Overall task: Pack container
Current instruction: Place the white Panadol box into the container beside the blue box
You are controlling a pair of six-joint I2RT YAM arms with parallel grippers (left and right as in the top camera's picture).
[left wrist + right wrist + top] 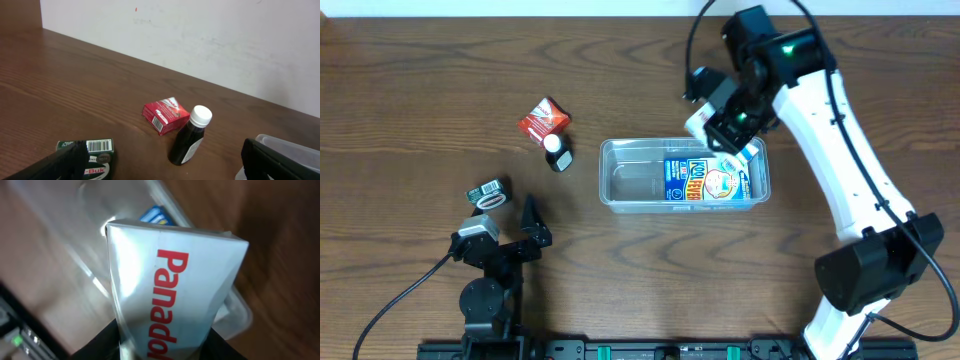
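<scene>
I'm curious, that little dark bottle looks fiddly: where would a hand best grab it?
Probably the dark body of the bottle, just below its white cap. It seems to stand upright and the body is narrow, so a hand can close across it. Come from the near side, where the open left hand is; the red box sits close behind.

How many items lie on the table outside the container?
3, all left of the container: a red box, a dark bottle beside it, and a green box farther left. The right arm may hide more.
</scene>
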